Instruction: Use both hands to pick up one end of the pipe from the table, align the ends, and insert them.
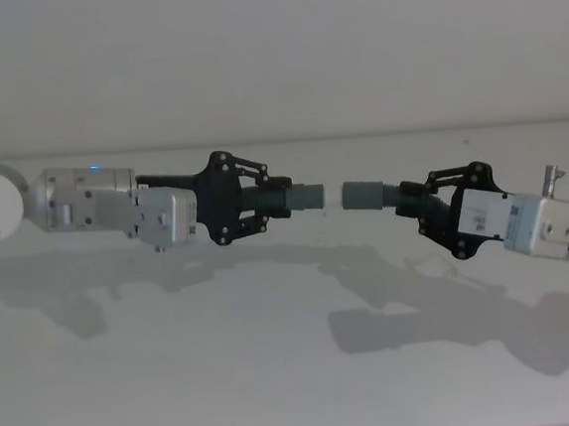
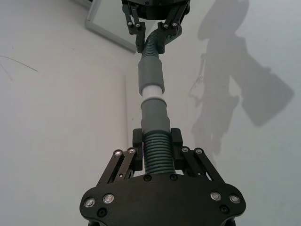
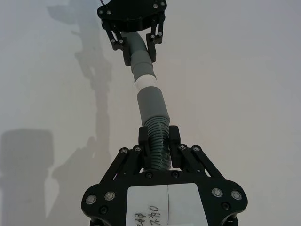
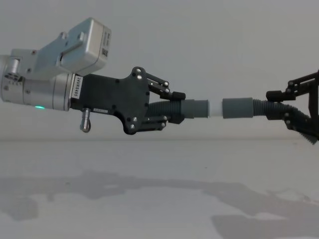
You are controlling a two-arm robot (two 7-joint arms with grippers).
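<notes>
The white tip point(image 4: 215, 108) sits bridging the two grey cuffs, midway between my two sets of jaws, and from what I see it has entered the right-hand cuff point(image 4: 238, 108) only partway, since a band of white shows between the cuffs. The left pipe piece point(image 4: 174, 109) runs ribbed straight out of the left gripper point(image 4: 172, 107), whose jaws are clenched on the ribbing just behind its cuff. The right pipe piece point(image 1: 398, 195) bends as it leaves the right gripper point(image 1: 433, 205), jaws likewise clamped on the ribbed body behind the cuff. Both pieces hang well clear of the tabletop point(image 1: 279, 373), with only their shadows below.

I judge the step in hand is the final push. In the right wrist view the two cuffs meet at a slight angle, so I'd first straighten the right piece to share the left's axis, then press the jaws toward each other along that line. Because both grips are on flexible ribbing, a hard shove would probably buckle the pipe rather than seat it; a slow, straight advance is safer.
</notes>
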